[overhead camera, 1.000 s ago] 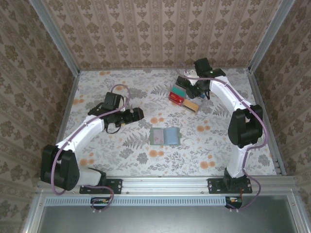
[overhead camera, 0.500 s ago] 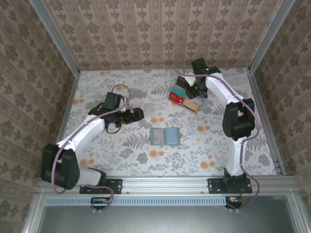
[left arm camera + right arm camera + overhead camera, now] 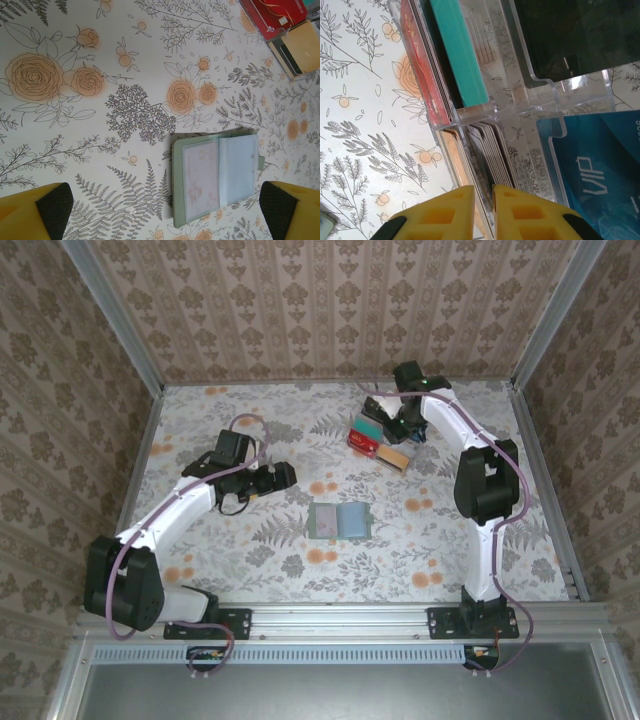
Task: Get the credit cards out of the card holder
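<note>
Card holder (image 3: 216, 180) lies open, pockets seemingly emptied — right end effector (image 3: 489, 206) has been drawn nearly shut over the tray (image 3: 485, 109) of credit cards (image 3: 460, 55); left end effector (image 3: 167, 205) is spread wide.

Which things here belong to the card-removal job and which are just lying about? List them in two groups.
Belongs to the job:
- card holder, lying open and flat
- credit cards, standing on edge in slots
- clear divided tray, holding those cards

Just there:
- floral table cover
</note>
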You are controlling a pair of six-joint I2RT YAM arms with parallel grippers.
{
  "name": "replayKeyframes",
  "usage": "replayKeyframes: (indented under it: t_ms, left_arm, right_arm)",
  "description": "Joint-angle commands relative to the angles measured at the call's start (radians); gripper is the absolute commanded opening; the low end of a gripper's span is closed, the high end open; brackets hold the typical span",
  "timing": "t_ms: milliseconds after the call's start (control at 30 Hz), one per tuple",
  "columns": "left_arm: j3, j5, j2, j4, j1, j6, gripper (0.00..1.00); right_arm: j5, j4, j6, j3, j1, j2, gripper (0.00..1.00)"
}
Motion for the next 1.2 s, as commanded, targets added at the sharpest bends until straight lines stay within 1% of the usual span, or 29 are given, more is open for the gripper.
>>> replayKeyframes:
  t_ms: [0,167,267,733,867,1167]
  left_arm:
    - [0.007,0.006,0.002,0.007,-0.004,-0.011,1.0]
    - [0.006,0.004,0.003,0.006,-0.004,-0.01,1.0]
    - [0.005,0.004,0.003,0.006,-0.005,-0.011,1.0]
    - [0.006,0.005,0.005,0.003,-0.006,-0.009,1.0]
    - [0.006,0.005,0.005,0.006,-0.006,-0.012,1.0]
    - [0.007,0.004,0.003,0.001,-0.006,-0.01,1.0]
  right_arm:
    - [-0.013,-0.031,-0.021,0.03,-0.004,0.022,0.15]
    - [0.0,-0.027,-0.059,0.018,-0.003,0.01,0.04]
    - [0.016,-0.021,-0.075,0.009,-0.003,-0.007,0.0]
    - [0.047,0.009,-0.086,-0.036,-0.005,-0.105,0.0]
    - [0.069,0.01,-0.082,-0.036,-0.004,-0.096,0.0]
    - [0.072,0.013,-0.103,-0.02,0.007,-0.038,0.0]
